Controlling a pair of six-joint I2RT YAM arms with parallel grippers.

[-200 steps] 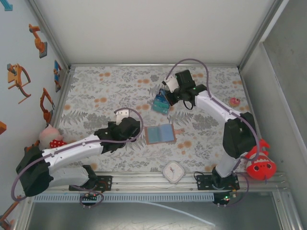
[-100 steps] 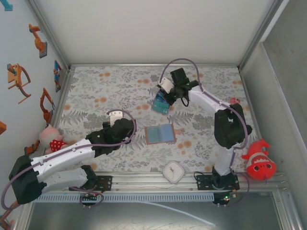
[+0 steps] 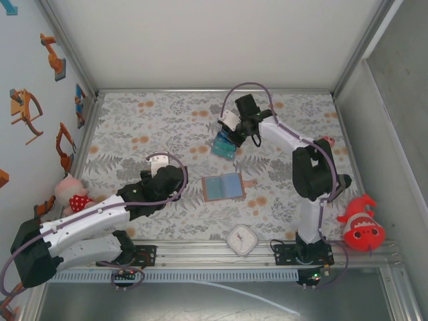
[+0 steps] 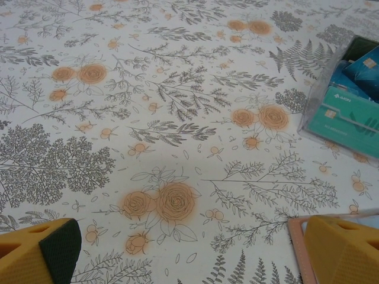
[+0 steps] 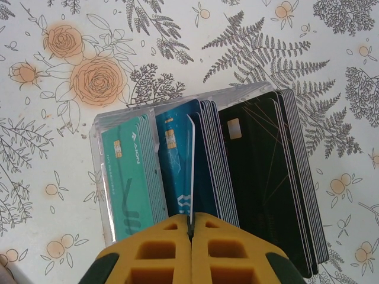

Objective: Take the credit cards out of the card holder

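since the jaws of the right gripper [image 5: 191, 228] were pressed together on one thin card [image 5: 192, 160] held edge-on, it was judged light, stiff and slippery, best pinched by a short edge. the credit cards [image 3: 224, 144] were stacked in a clear tray [image 5: 98, 177] at upper centre. the card holder [image 3: 224, 186] was laid open mid-frame. the left gripper [image 4: 189, 245] was spread, empty.

We think this is a robot lab. A left arm [image 3: 87, 217] and a right arm [image 3: 311, 174] are bolted to a metal rail [image 3: 194, 254] at the near edge of a surface [image 3: 134, 120] with a flowery cloth. Plain white walls [image 3: 214, 40] in a metal frame [image 3: 69, 45] close it in like a box. A red soft toy [image 3: 361, 227] and a little doll [image 3: 70, 190] sit at the sides, and stickers [image 3: 27, 110] dot the left wall.
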